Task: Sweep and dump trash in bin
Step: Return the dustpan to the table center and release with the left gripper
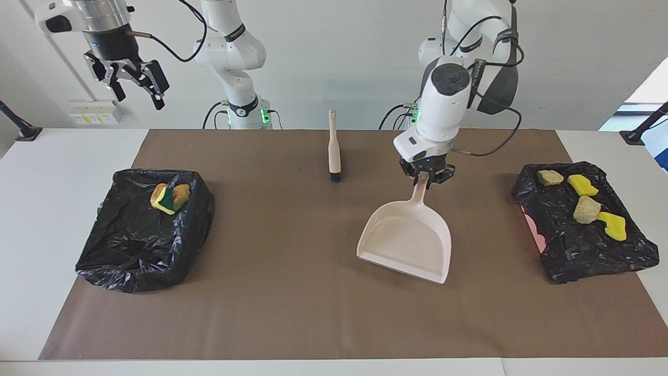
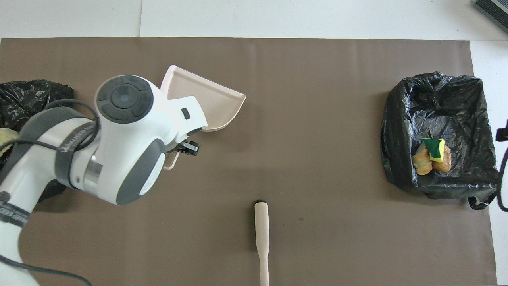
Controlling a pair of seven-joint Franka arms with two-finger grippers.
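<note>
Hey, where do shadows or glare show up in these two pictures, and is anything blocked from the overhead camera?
Facing view: soft shadow beside the dustpan; the black bag glints. Overhead view: the left arm hides the dustpan's handle and the left gripper; the brush casts almost no shadow.

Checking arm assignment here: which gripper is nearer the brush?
Left. The left gripper grips the dustpan handle, beside the brush. The right gripper is raised, toward the right arm's end of the table.
</note>
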